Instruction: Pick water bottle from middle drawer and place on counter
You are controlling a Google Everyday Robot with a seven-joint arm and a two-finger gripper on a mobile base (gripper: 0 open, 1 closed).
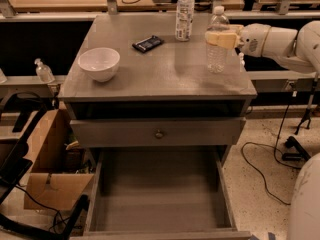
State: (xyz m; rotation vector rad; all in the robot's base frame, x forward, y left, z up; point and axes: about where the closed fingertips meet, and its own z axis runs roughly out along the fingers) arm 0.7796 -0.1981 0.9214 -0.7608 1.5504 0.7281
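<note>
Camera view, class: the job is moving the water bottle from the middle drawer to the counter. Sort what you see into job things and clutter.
Job: water bottle; pincer gripping it, at the right of the counter; middle drawer, pulled open.
Clutter: white bowl; labelled bottle; dark packet; cardboard box.

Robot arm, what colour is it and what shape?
The arm is smooth, white and rounded, like a fat tube, with a round greyish cap at the wrist. Its gripper, over the right side of the counter, has flat cream-yellow jaws. No cables show on it.
</note>
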